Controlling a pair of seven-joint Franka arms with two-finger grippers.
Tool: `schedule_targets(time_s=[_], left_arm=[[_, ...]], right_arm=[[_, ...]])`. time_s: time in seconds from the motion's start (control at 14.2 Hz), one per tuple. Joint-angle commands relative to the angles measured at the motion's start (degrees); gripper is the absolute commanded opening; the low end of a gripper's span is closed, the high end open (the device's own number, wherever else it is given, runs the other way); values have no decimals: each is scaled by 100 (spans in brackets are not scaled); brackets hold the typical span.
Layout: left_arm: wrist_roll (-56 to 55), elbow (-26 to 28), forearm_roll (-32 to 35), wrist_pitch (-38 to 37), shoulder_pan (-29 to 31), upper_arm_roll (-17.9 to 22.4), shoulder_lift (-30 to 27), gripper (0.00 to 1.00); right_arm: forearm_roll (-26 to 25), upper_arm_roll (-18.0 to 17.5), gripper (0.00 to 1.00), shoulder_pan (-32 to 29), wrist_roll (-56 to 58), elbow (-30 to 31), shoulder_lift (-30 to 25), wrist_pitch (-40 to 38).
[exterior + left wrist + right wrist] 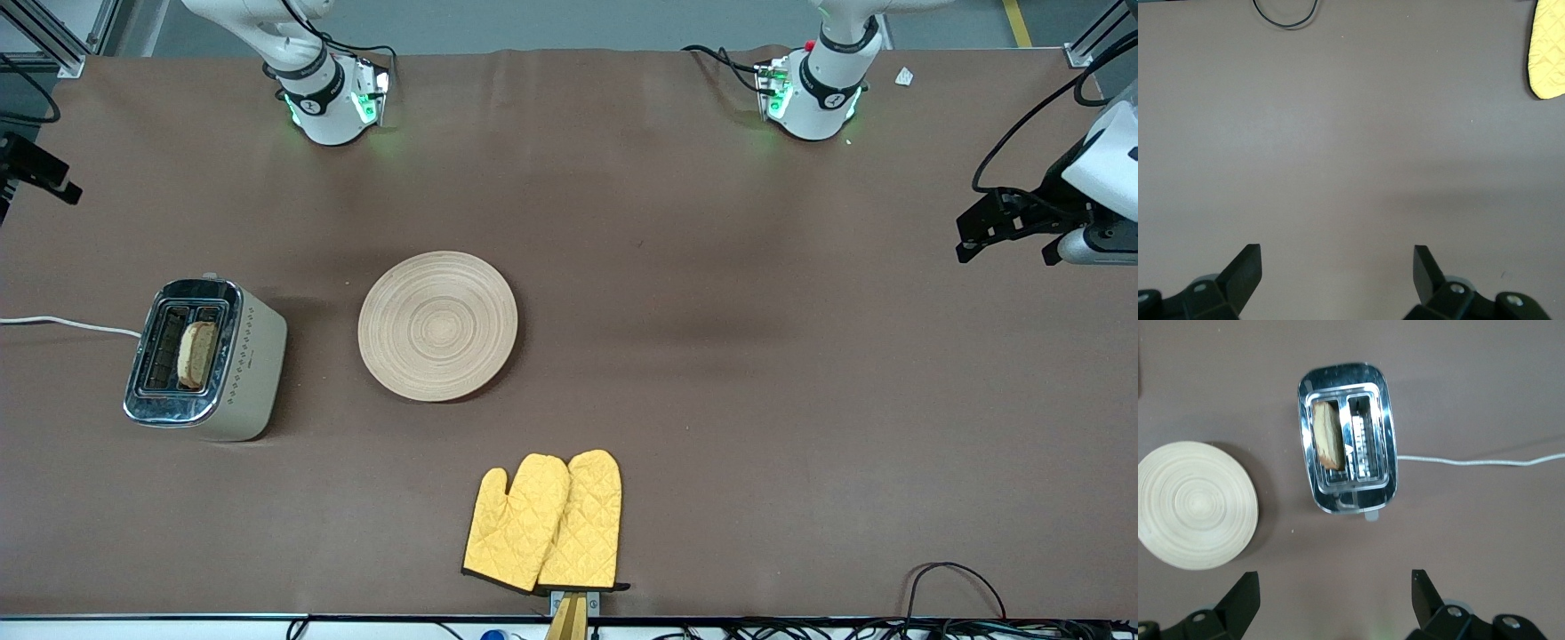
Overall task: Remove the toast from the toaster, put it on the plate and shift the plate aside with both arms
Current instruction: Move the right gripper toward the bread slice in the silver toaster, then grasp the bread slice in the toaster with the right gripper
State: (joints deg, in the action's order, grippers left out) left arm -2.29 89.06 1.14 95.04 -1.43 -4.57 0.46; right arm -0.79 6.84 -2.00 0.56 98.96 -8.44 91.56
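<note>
Landmark: toaster, chrome-topped, cream-sided, two slots, standing on the brown table toward the right arm's end; white cord runs off from it.

Toast: one slice, upright in the toaster slot on the plate's side, crust showing above the rim; also seen from the right wrist camera.

Plate: round, pale wood with ring grain, flat on the table just beside the toaster, apart from it, toward the left arm's end. Nothing on it.

Oven mitts: yellow quilted pair, overlapping, nearer the front camera than the toaster and plate, at the table's edge.

Right gripper: up in the air over the table beside the toaster, fingers spread wide, grasping nothing.

Left gripper: over bare table, well apart from the toaster at the left arm's end; fingers spread wide, grasping nothing. It shows in the front view near the frame's edge.
</note>
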Motion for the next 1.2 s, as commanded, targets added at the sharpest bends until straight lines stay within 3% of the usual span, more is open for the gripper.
schedule_targets(time_s=[0.0,0.35,0.77,1.06,1.13], left_arm=[[-17,-82,9,-56,-16,27,42,100],[-52,-64,1,-100,-7,18,42,100],[-35,-64,1,-100,-7,27,42,100],[-43,-64,1,-100,-7,27,42,100],[-43,-55,1,-100,-7,27,42,100]], right_arm=[[105,-86,100,77,-12,763,210,1044],[96,-77,100,385,-503,765,1387,1750],[96,-68,98,306,-521,510,2232,2094],[96,-59,84,280,-513,492,2391,2252],[87,-59,76,271,-513,484,2408,2252]])
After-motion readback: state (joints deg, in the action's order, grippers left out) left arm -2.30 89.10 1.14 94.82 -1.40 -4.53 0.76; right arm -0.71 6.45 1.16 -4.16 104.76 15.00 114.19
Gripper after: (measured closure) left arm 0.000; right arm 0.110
